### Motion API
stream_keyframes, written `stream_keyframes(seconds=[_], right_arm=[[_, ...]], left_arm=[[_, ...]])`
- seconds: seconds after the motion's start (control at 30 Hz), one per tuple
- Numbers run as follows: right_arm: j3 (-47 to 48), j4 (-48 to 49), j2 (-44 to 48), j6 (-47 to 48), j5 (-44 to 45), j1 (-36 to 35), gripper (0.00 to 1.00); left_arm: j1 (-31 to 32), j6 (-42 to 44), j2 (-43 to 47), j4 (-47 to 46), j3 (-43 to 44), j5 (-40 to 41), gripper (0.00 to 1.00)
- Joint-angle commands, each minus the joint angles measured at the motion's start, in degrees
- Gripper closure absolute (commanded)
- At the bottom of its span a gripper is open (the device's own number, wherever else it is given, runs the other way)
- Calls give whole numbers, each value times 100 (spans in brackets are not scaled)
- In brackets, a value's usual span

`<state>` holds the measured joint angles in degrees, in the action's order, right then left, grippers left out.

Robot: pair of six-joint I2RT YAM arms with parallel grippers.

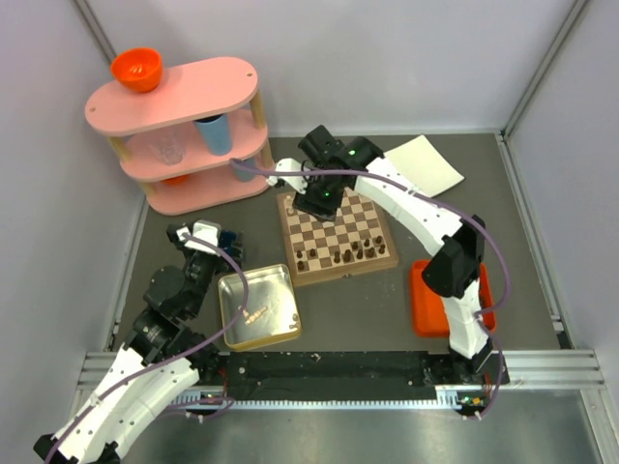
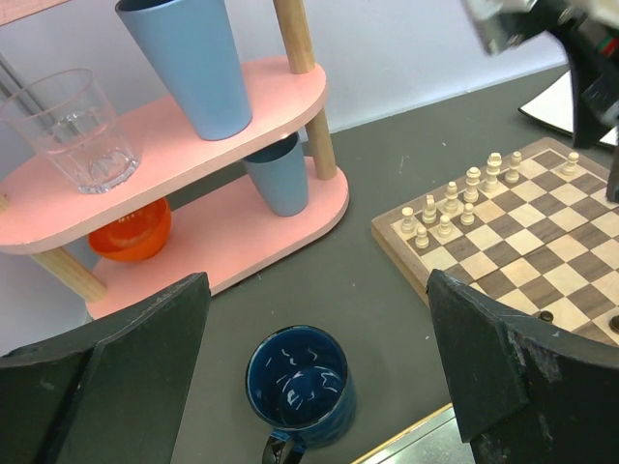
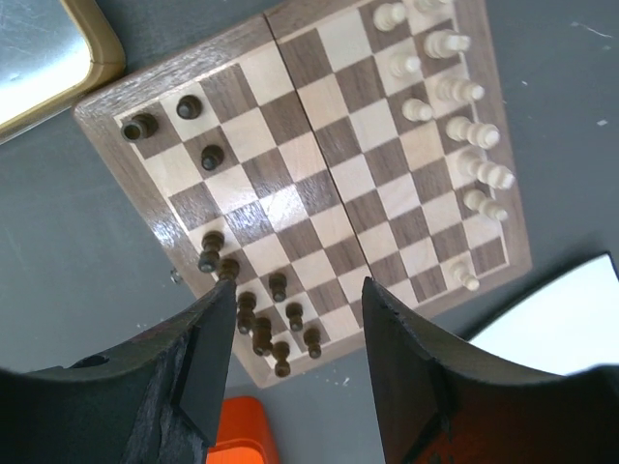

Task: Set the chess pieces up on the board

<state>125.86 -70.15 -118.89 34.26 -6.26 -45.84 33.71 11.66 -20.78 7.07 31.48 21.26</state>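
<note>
Your board [image 1: 334, 232] lies flat near the middle of the table [image 1: 368, 309], turned a little off square. The dark chess pieces [image 3: 263, 324] keep to the edge nearest the arms' bases: most are bunched at one end of it, and three stand apart toward the other corner (whether each one in the bunch sits on its own square, I cannot tell). The pale chess pieces [image 3: 455, 126] stand in two rows along the opposite, far edge. Your right gripper [image 3: 300, 300] hangs above the board with its jaws part open and released, gripping nothing; in the top view it sits over the far left part of the board. Your left gripper [image 2: 317, 290] is released too, jaws wide, held over the table left of the board with a blue mug [image 2: 300, 387] just below it. A silver tin [image 1: 256, 307] lies just beside the board's near left corner, and an orange tray [image 1: 426, 300] lies to the board's right. A pink shelf [image 1: 184, 135] stands at the far left, carrying blue cups [image 2: 189, 58] and a clear glass [image 2: 73, 126].
</note>
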Motion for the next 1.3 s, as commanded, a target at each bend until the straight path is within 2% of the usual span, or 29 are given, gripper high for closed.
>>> stream_keyframes(seconds=[0.0,0.5,0.73,0.87,1.07,1.1,1.17,1.2,1.27], right_arm=[[-123,28,682,-69,55,190,46],[-1133,352,1859,-200,-375,1068,44],[-1906,809,2711,-429,-1157,2078,42],[-2618,1345,3406,-683,-1807,3095,40],[-4489,3075,4924,-1614,-3178,4871,16],[-4961,3321,5085,-1911,-3432,5283,1],[-5543,3944,5480,-2168,-3644,5655,1],[-5685,4095,5595,-2604,-3393,5805,1],[-5984,4333,5771,-3081,-2753,5815,1]], left_arm=[[-32,-94,-67,-250,33,-78,1],[-32,-164,-374,-145,86,-130,1],[-40,-243,-550,-65,139,-130,1],[-58,-322,-664,13,226,-122,1],[-190,-796,-866,233,638,-165,1],[-216,-867,-884,277,727,-314,1],[-251,-1103,-1033,479,1042,-429,1],[-286,-1139,-1164,566,1166,-482,1],[-365,-1778,-1314,917,1603,-692,1]])
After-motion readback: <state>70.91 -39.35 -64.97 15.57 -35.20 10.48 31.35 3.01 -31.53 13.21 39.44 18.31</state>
